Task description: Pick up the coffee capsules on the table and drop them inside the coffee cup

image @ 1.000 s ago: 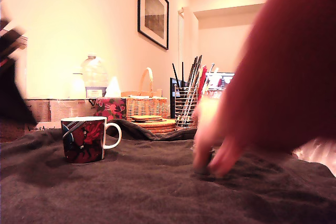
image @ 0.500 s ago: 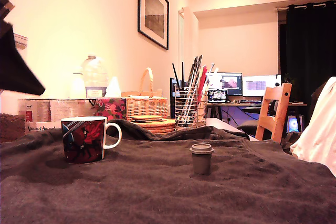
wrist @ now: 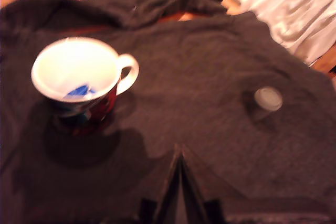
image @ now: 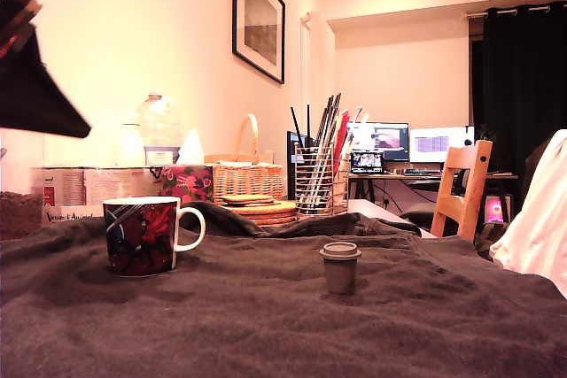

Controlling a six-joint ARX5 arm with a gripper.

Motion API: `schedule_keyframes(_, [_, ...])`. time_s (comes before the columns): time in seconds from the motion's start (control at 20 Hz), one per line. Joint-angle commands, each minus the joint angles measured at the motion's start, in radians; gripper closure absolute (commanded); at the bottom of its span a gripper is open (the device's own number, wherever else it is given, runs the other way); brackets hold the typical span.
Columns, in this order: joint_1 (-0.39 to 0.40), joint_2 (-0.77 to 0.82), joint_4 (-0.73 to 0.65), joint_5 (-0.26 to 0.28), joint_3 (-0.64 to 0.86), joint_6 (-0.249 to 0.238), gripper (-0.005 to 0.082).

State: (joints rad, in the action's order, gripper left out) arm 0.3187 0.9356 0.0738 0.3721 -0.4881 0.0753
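Ext view: grey capsule (image: 340, 266) sat upright on the cloth-covered table (image: 266, 325), flanged rim up, toward ext view's right of center. Coffee cup (image: 142, 235) stood well apart at ext view's left, handle facing the capsule side. Dark arm/gripper (image: 35, 86) hung high at ext view's far left edge, above table, touching nothing; jaw state not readable here. Behind: wicker basket (image: 248, 174), wire-mesh utensil holder (image: 314, 183), framed picture (image: 259, 17), monitors (image: 407, 142), wooden chair (image: 465, 190).

Wrist view: blurred. Looked down on the cup (wrist: 79, 77), white inside, w/ blue capsule (wrist: 80, 91) lying in it. Grey capsule (wrist: 268, 98) on cloth, apart from cup on handle side. Gripper (wrist: 179, 156) fingers pressed together to a point, nothing between them, above bare cloth.
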Motion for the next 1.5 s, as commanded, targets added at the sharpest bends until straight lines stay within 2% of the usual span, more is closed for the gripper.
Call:
schedule_keyframes(0.0, [0.024,-0.007,-0.032,0.006,0.01,-0.006,0.0788])
schedule_keyframes(0.3, [0.143,-0.007,-0.19,0.025,0.1,-0.008,0.0788])
schedule_keyframes(0.5, [0.218,-0.007,-0.302,0.067,0.193,-0.008,0.0788])
schedule_keyframes(0.6, [0.257,-0.007,-0.354,0.072,0.231,-0.004,0.0788])
schedule_keyframes(0.85, [0.324,-0.006,-0.358,0.069,0.248,-0.024,0.0788])
schedule_keyframes(1.1, [0.332,-0.006,-0.359,0.062,0.248,-0.035,0.078])
schedule_keyframes(1.15, [0.332,-0.006,-0.359,0.051,0.248,-0.035,0.0755])
schedule_keyframes(1.2, [0.332,-0.006,-0.359,0.034,0.248,-0.035,0.0692])
schedule_keyframes(1.35, [0.332,-0.006,-0.361,-0.015,0.248,-0.042,0.0327])
schedule_keyframes(1.4, [0.332,-0.006,-0.364,-0.026,0.248,-0.051,0.024])
schedule_keyframes(1.45, [0.332,-0.003,-0.375,-0.04,0.248,-0.051,0.0206])
